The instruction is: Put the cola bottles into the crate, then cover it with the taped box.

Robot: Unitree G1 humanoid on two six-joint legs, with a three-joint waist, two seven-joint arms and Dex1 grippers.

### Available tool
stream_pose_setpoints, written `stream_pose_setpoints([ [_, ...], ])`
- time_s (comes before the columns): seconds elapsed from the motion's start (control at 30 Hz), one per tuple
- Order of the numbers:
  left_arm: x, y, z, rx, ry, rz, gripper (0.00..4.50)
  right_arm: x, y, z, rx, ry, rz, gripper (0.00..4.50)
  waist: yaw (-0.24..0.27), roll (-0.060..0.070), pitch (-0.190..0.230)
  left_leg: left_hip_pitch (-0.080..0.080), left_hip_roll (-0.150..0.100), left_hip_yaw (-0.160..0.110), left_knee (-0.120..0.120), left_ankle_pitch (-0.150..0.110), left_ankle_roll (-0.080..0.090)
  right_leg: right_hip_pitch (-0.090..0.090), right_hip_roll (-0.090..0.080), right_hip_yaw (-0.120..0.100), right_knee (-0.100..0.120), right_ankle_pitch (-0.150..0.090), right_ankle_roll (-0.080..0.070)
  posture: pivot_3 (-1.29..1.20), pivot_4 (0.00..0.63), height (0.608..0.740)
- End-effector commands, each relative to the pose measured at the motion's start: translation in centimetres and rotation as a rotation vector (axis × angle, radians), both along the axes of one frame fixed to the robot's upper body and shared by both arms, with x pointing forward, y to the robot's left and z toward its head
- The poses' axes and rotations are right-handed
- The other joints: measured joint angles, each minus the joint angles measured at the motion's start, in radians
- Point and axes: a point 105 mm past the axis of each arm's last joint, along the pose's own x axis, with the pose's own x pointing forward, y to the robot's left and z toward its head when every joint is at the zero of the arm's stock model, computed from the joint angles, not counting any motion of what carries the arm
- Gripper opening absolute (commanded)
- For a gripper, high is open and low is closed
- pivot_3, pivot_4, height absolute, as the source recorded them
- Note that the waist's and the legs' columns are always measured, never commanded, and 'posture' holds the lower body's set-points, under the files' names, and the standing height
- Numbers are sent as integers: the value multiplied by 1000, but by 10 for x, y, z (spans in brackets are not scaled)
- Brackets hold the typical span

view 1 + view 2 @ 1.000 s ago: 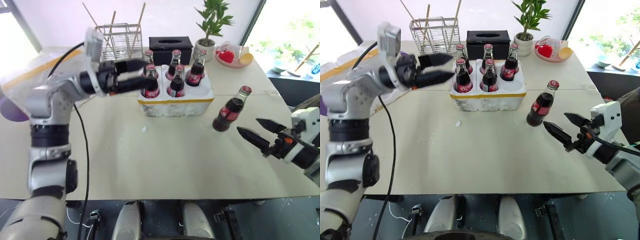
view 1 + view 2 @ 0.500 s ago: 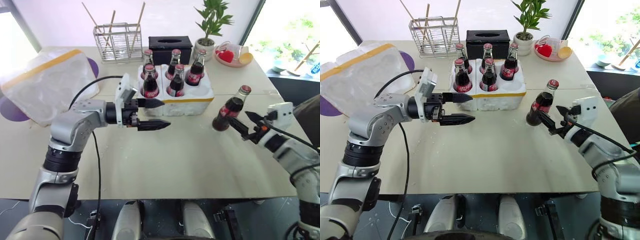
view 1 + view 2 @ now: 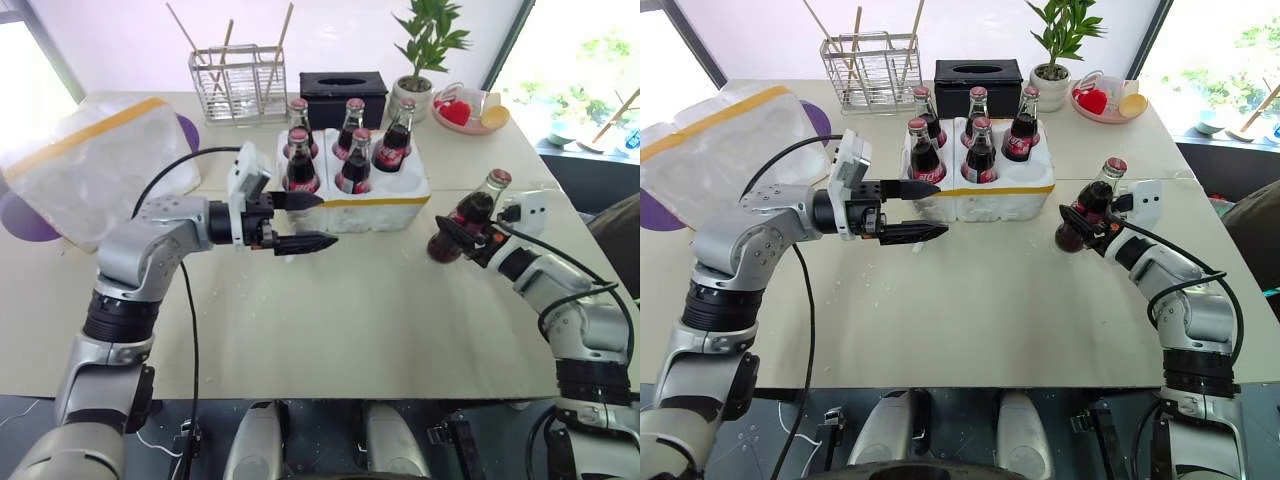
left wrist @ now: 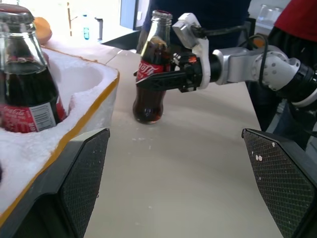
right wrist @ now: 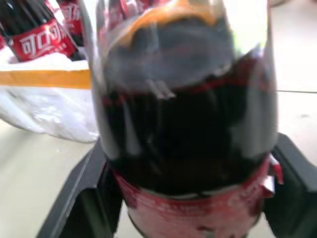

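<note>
- Left gripper (image 3: 300, 221), two black fingers on a grey arm, stands wide open and holds nothing; it hangs well above the beige tabletop (image 3: 330, 320), just near of the crate's left end, pointing right. It looks parked there to leave the other arm room.
- Far left on the table lies the taped box (image 3: 95, 165), a large hollow white styrofoam shell with a wide yellow tape band along its rim. It rests tipped on its side, well apart from the crate, as it should be while the wells are filled; it is wanted only for the last step.
- At the far middle sits the crate (image 3: 355, 195), a low white styrofoam block with round wells and a yellow tape band along its top rim. Five small glass cola bottles with red caps and red-and-white labels (image 3: 358, 162) stand upright in it; the near right well (image 4: 81, 82) is bare, so that is where the sixth belongs.
- Behind the crate stand a wire rack with wooden sticks (image 3: 232, 72), a black tissue box (image 3: 343, 86) and a small potted plant (image 3: 425, 45); all are clear of the work.
- Sixth cola bottle (image 3: 470, 215) stands on the table to the right of the crate, leaning a little.
- Right gripper (image 3: 1080, 217) is closed on this bottle's dark body around the label, coming in level from the right. I judge this a side grip low enough to leave the base free for lowering into the well.
</note>
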Motion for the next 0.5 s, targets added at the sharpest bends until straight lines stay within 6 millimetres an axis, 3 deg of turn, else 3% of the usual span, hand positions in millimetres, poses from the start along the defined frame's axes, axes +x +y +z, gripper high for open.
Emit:
stream_pose_setpoints([
  [0.03,1,12,16,-18,-68,45,4500,-8,4,70,-2,-213,63,2846,-1,2,1,0,0,0,0,0,0,0,0,0,0,0,0,0,150,740],
  [0.13,5,22,16,-22,-70,90,4500,-3,14,108,10,-292,110,2846,-11,6,4,-1,0,1,0,0,0,-1,0,1,0,0,0,0,150,740],
  [0.27,9,29,16,-24,-75,127,4500,11,36,139,21,-350,173,2846,-25,6,4,0,0,1,-1,0,0,-2,0,1,1,1,1,0,150,740],
  [0.4,11,31,16,-27,-81,142,4500,26,53,151,26,-367,205,2846,-23,6,4,0,1,0,-3,0,0,-3,2,1,1,2,4,0,150,740],
  [0.5,11,31,18,-34,-89,149,4500,41,68,144,13,-346,228,2846,-19,6,4,-1,1,1,-3,0,0,-3,2,1,1,2,4,0,150,740],
])
